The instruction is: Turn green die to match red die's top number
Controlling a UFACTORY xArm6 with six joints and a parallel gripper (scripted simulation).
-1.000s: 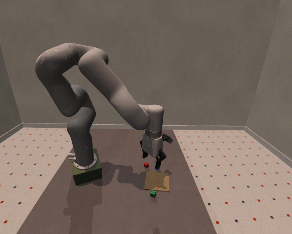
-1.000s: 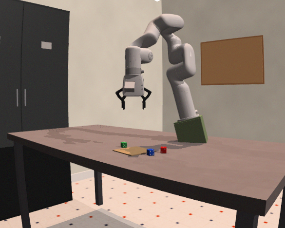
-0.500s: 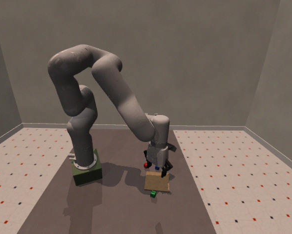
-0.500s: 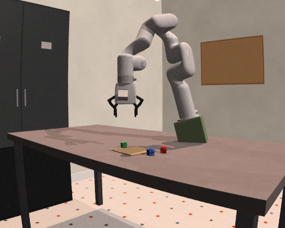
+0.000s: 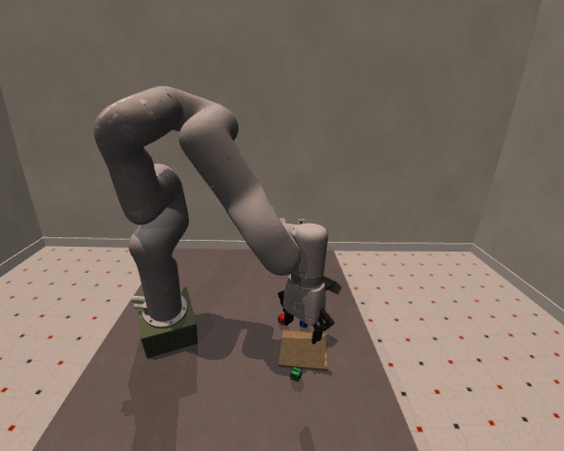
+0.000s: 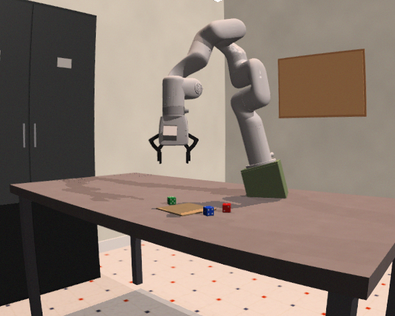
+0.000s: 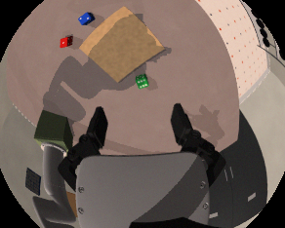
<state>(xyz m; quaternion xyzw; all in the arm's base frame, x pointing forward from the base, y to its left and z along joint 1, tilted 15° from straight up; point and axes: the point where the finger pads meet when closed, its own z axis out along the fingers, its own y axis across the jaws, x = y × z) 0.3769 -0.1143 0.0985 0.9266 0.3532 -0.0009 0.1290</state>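
Observation:
The green die lies on the table just off one edge of the tan mat, not on it. The red die and the blue die lie on the table by the opposite side of the mat. My gripper is open and empty. It hangs high above the table, well above the green die. The pips on the dice tops are visible in the wrist view.
The arm's green base block stands on the brown table behind the dice. A dark cabinet stands beyond the table's left end. The table's near edge runs close in front of the mat in the exterior view.

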